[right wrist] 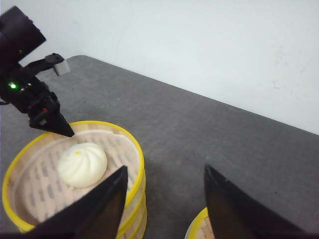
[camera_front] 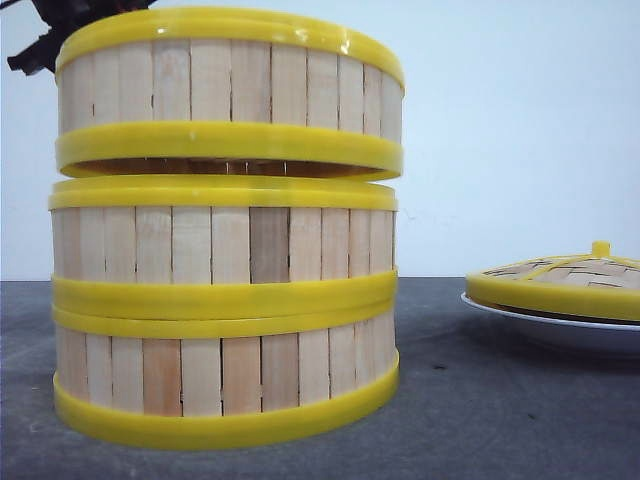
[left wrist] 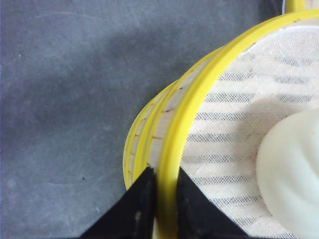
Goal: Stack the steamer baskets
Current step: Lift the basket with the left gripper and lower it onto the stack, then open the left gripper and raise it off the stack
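Three steamer baskets (camera_front: pixel 225 300) upright near the left of the gray table (camera_front: pixel 500 400), two stacked, the top basket (camera_front: pixel 230 95) level, just above them with a thin gap. No readable writing. Inside the top one, mesh liner and a white bun (right wrist: pixel 82 164). Left gripper (left wrist: pixel 160 199) clamped on its rim; right gripper (right wrist: pixel 164 199) spread wide, empty.

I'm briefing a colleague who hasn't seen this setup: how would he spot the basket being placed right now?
Look at the yellow-rimmed stack left of the white plate. The top steamer basket hangs just above it, a gap beneath, holding a white bun, its rim pinched by the left gripper.
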`<state>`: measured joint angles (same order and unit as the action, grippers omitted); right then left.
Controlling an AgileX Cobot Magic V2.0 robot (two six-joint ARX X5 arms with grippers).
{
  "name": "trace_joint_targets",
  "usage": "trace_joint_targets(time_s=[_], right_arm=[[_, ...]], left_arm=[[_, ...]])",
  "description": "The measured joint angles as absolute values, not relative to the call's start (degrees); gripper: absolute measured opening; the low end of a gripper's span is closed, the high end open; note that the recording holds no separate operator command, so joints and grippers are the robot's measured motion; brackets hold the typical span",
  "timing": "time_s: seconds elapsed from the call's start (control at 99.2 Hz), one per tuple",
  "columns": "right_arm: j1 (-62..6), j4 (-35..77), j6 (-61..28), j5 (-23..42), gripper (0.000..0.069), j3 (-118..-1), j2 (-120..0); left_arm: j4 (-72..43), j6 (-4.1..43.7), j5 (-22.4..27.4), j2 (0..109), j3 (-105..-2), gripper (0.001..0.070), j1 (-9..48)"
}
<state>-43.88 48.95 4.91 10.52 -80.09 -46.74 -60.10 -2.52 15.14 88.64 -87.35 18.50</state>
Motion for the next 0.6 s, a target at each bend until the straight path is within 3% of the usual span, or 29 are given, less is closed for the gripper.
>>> trace_joint_targets(time_s=[0.605], right_arm=[[-43.88, 48.62, 4.91, 10.55, 0.0292, -80.09, -46.74]], left_arm=[[-60.29, -2.59, 13.87, 89.52, -87.37, 0.0025, 18.37]])
